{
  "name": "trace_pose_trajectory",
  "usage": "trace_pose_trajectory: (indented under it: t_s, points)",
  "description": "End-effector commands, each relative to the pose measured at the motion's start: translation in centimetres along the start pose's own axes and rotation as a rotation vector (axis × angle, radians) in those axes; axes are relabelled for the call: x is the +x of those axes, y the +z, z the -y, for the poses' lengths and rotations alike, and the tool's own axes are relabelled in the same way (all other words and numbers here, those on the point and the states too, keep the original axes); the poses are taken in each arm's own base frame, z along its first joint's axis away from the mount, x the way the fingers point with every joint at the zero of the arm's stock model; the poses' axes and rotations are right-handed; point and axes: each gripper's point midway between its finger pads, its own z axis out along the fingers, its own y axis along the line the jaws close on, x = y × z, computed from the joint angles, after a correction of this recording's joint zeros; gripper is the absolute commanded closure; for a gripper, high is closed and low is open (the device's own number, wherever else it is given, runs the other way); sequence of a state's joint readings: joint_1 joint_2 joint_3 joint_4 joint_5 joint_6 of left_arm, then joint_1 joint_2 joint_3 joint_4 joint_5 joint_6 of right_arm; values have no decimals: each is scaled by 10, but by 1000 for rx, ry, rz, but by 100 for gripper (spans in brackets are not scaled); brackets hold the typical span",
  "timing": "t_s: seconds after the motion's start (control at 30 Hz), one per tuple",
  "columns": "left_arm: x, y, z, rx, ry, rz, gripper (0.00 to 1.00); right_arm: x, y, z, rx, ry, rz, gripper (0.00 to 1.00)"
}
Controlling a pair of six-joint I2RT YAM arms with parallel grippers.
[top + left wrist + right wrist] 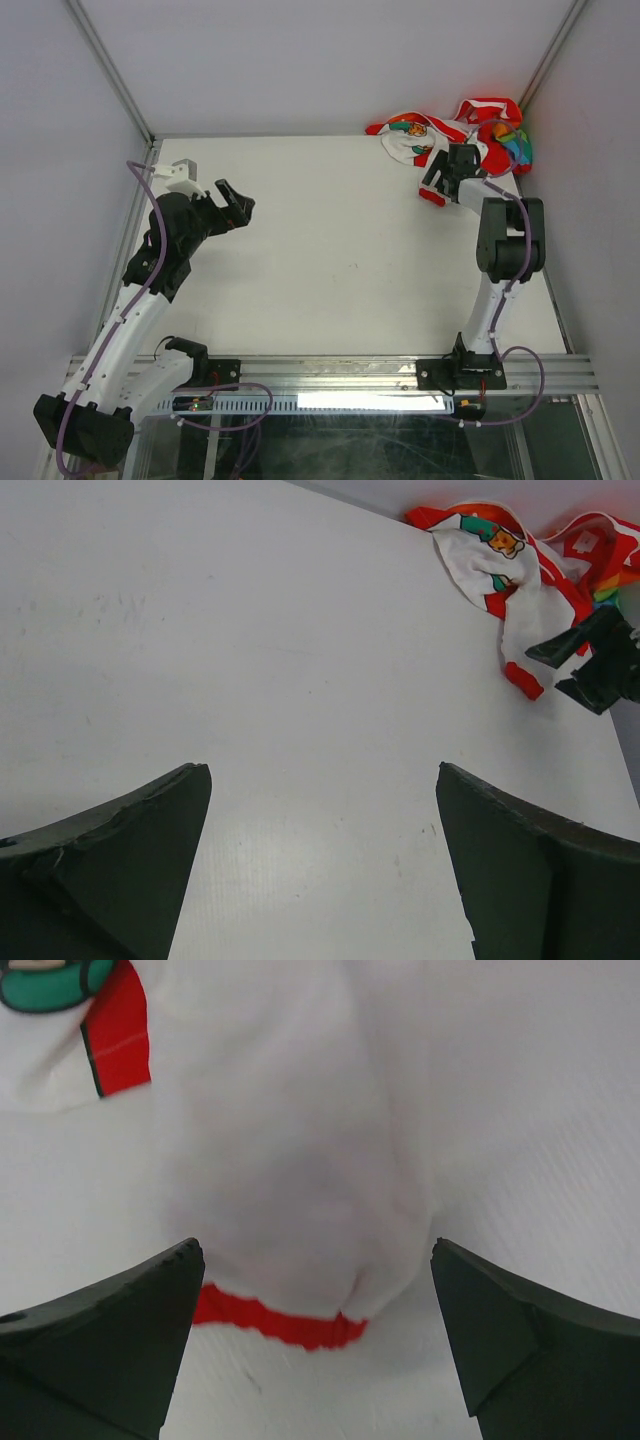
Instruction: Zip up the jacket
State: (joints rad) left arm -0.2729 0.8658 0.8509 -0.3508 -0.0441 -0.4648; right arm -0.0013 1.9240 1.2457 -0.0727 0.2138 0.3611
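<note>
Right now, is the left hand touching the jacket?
No, the left hand hangs open over bare table at the left, far from the jacket bunched in the far right corner.

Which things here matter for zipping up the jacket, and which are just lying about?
For the job:
jacket, crumpled in the far right corner
right gripper, open over its red-cuffed sleeve
left gripper, open, far from the jacket

Not part of it:
table
metal rail at the near edge

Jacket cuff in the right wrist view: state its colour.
The cuff is red, edging a white sleeve; clearest in the right wrist view.
</note>
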Motion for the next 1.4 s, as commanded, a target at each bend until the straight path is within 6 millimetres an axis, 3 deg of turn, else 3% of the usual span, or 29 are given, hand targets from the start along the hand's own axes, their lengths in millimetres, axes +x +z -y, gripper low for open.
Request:
trace_pose_trajectory:
  t_s: [0.0,0.13,0.27,0.3,0.37,0.43,0.47,0.6,0.63,0.77,0.9,0.97,1.07,1.2,1.37]
  points:
    - [-16,-4,12,60,-13,53,1,-46,28,-7,61,29,82,0]
    - [-15,-6,8,41,-13,63,1,-25,50,-10,86,17,-31,5]
    - [-17,-5,6,31,-15,69,1,0,52,-16,76,-34,-123,25]
    - [-17,-4,7,32,-15,70,1,7,50,-19,67,-51,-145,34]
    - [-17,-3,7,32,-13,68,1,20,40,-31,32,-95,-182,61]
    - [-17,-1,8,36,-10,66,1,30,23,-51,-28,-148,-194,92]
    - [-17,-1,8,39,-7,66,1,38,12,-65,-70,-174,-204,100]
    - [-18,1,8,43,4,71,1,83,-57,-138,-317,-276,-274,100]
    - [-19,1,8,43,9,73,1,105,-85,-167,-405,-328,-301,100]
    - [-21,1,6,34,28,81,1,186,-205,-244,-745,-495,-427,100]
    - [-22,1,4,25,44,85,1,255,-327,-286,-1031,-636,-538,100]
    - [-23,1,4,21,51,89,1,275,-365,-290,-1085,-714,-556,100]
    - [-22,2,3,14,58,81,1,276,-381,-279,-1073,-751,-555,100]
    - [-18,3,2,17,70,62,1,254,-368,-241,-952,-798,-488,100]
    - [-10,10,8,50,80,12,1,208,-321,-158,-679,-642,-449,100]
